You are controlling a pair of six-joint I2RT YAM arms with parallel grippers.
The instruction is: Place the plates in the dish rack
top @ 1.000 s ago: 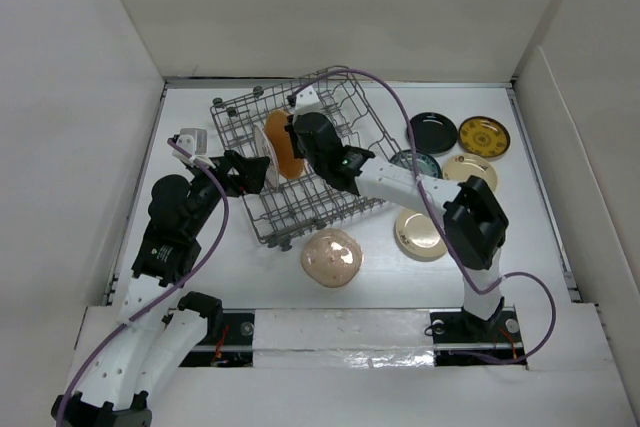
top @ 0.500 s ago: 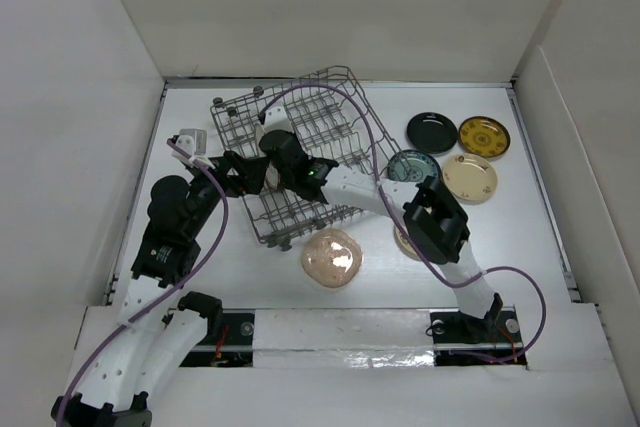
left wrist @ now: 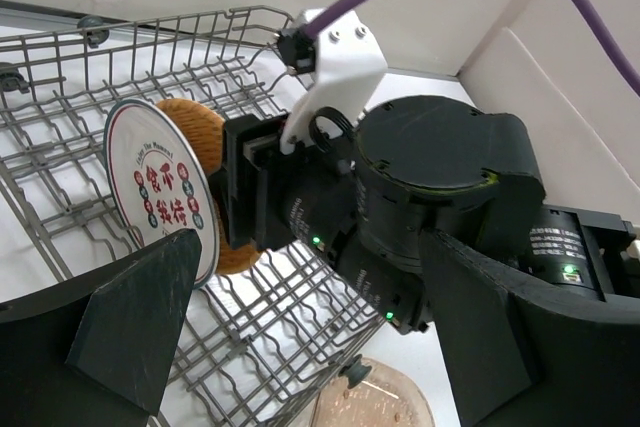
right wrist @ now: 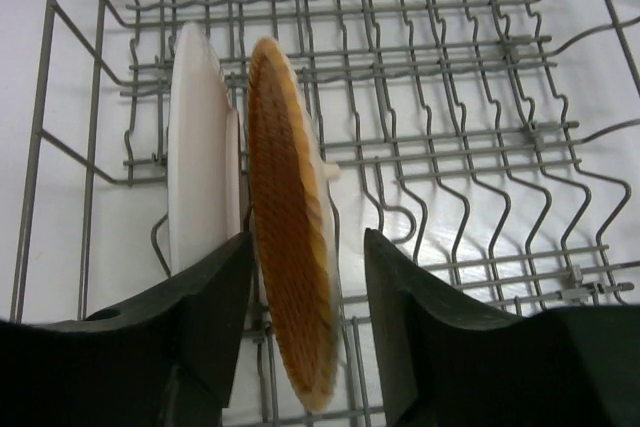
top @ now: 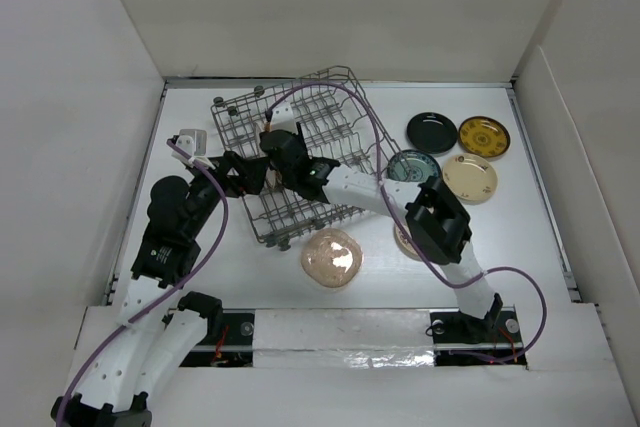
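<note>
1. Pink-copper plate (top: pixel 331 257): round, shallow, mottled sheen. Flat on white tabletop (top: pixel 250 277), just beside near corner of dish rack (top: pixel 325 117).
2. Cream-gold plate (top: pixel 402 244): flat, mostly hidden under right arm.
3. Left pincer (left wrist: pixel 310 242): black wedge fingers spread wide, nothing betw. them. Sits at rack's left edge.
4. Dish rack: grey wire, square, wavy tines, small feet. Skewed on tabletop.
5. Right pincer (right wrist: pixel 307 242): inside rack, fingers parted either side of orange plate (right wrist: pixel 285 197). Gap shows on one side, so not clamped.
6. Orange plate: woven-look face, on edge in the tines.
7. White plate (right wrist: pixel 200 147): smooth, on edge just beside orange. Red/blue characters printed on front.
8. Right of rack, all flat: teal patterned plate (top: pixel 410 164), partly under arm; cream plate (top: pixel 469 178); glossy black plate (top: pixel 432 132); yellow plate (top: pixel 484 136) w/ dark pattern.
</note>
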